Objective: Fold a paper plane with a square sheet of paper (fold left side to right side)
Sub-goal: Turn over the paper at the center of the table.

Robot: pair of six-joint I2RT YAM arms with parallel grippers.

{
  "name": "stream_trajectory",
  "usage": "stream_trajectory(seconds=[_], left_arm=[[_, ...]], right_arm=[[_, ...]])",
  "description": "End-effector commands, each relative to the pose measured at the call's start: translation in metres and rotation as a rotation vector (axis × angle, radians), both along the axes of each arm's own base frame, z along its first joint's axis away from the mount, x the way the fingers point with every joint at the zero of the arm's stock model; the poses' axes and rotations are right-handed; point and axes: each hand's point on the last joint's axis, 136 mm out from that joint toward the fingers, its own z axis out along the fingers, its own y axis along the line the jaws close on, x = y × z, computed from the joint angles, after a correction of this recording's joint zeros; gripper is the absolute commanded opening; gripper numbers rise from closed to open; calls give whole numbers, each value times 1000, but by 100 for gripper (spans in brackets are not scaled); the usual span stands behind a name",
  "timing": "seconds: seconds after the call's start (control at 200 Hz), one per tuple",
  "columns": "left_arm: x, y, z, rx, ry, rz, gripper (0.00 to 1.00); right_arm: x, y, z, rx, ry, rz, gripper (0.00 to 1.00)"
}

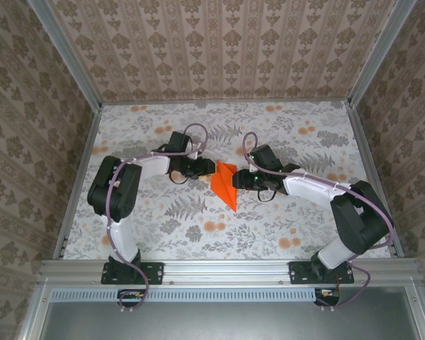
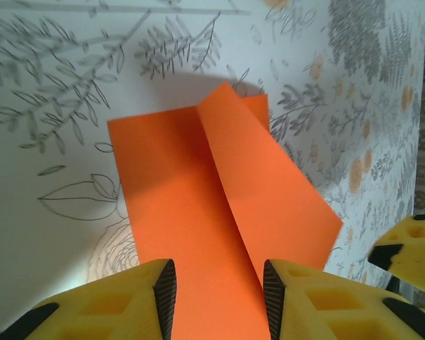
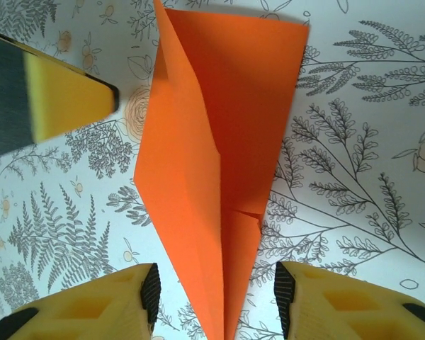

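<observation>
The left claw point(image 1: 200, 172) is seen with jaws parted at the left side of the paper plane point(image 1: 224, 185), which lies creased on the surface point(image 1: 163, 227), about midway between its left and right edges. The right claw point(image 1: 241, 181) is seen open at the plane's right side.

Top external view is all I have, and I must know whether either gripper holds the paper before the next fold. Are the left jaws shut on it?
Observer: No. The left wrist view shows the left gripper open, jaws apart over the paper.
Operator: And the right?
Observer: The right gripper is open too. Bare table shows on both sides of the paper's narrow end between its fingers.
Operator: Is the paper lying flat?
Observer: Not quite. One flap appears to lift along the centre crease.
</observation>
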Motion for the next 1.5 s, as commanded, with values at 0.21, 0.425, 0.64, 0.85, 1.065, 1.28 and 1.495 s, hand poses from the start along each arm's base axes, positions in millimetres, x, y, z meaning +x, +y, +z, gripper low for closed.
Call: stream_trajectory(seconds=[0.21, 0.425, 0.64, 0.85, 1.065, 1.28, 1.495], left_arm=[[11, -32, -1, -64, 13, -40, 43], [15, -46, -10, -79, 32, -63, 41], [21, -55, 3, -112, 1, -86, 28], [28, -56, 47, -163, -99, -103, 12], [34, -39, 108, -205, -202, -65, 9], [33, -29, 166, -267, -281, -21, 9], [28, -26, 200, -310, -320, -5, 9]], right_arm=[[-2, -13, 26, 11, -108, -33, 53], [-5, -18, 46, 115, -131, -70, 60], [-5, -22, 56, 254, -122, -94, 73], [-8, -23, 55, 351, -85, -98, 99], [-11, -11, 56, 420, -56, -48, 100], [-9, 13, 63, 554, -32, 26, 100], [-10, 43, 65, 653, -5, 109, 100]])
